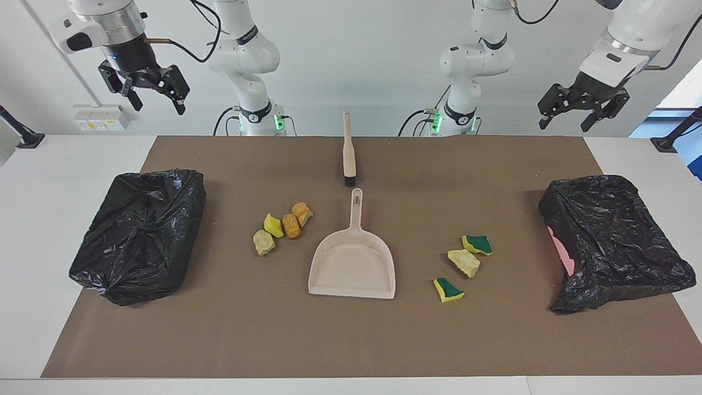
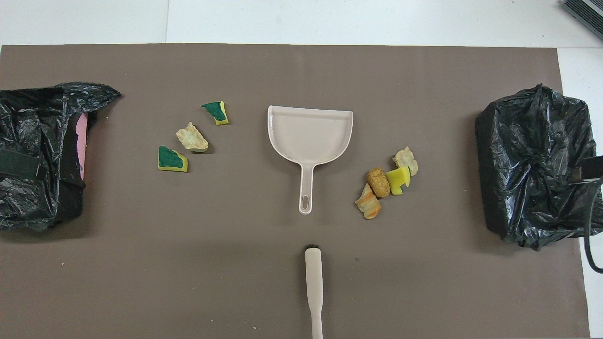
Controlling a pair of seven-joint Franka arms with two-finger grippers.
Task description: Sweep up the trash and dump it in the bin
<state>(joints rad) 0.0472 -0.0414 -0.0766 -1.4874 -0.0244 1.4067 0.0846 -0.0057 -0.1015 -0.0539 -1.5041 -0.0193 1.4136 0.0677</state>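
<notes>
The trash is seven small bits, three of sponge and four that look like bread, and they lie on the brown mat (image 1: 340, 340) in two little groups. One group has four bits (image 1: 282, 226): a yellow one, two orange-brown ones and a pale one. They sit close together, beside the dustpan (image 1: 352, 269), toward the right arm's end of the table. The other group has three bits (image 1: 464, 263): two yellow ones with green tops and a pale one between them. They lie a little apart from each other, beside the dustpan too, but toward the left arm's end.

The dustpan is beige and lies flat in the middle of the mat. Nothing is in it. Its handle points toward the robots. The brush (image 1: 349, 151) lies just past the tip of that handle, nearer to the robots, with its dark bristles pointing at the dustpan. The two do not touch.

At each end of the mat sits a bin lined with a black bag. The bin at the right arm's end (image 1: 140, 233) is all wrapped in black. The bin at the left arm's end (image 1: 611, 241) shows a bit of pink at its side.

Both arms wait up high. The right gripper (image 1: 155, 90) hangs in the air over the bin at its end, with its fingers spread apart and nothing in them. The left gripper (image 1: 581, 112) hangs the same way at its own end, fingers apart and holding nothing.
</notes>
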